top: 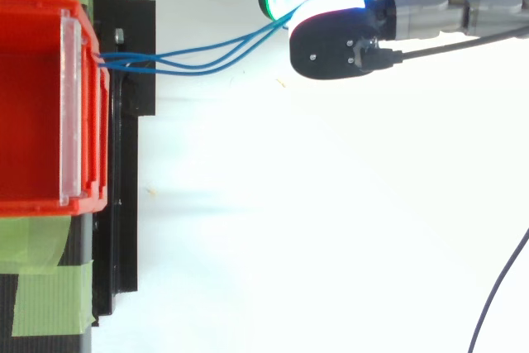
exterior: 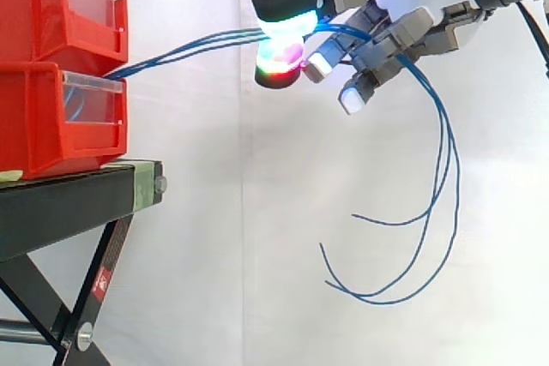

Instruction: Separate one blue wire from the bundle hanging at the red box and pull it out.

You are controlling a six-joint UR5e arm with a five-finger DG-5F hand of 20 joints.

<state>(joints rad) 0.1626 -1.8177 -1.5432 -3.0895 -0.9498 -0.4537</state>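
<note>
Three thin blue wires [exterior: 189,47] run from the front of the lower red bin [exterior: 51,117] up and to the right, nearly taut, into my hand [exterior: 395,6]. The hand is well off the bins, high at the right. Two glowing fingertips [exterior: 287,19] close on the wires from above and below, pinching them together. Beyond the pinch the wires pass through the curled fingers, and their loose ends [exterior: 437,212] hang down in long loops. From above, the wires [top: 198,54] leave the bin's front edge fanned slightly apart and meet at the hand [top: 347,43].
Two red bins are stacked, the upper bin [exterior: 51,15] over the lower one, on a black stand [exterior: 69,203] with slanted legs. Green tape [top: 41,303] holds the bin to the stand. A white curtain hangs behind.
</note>
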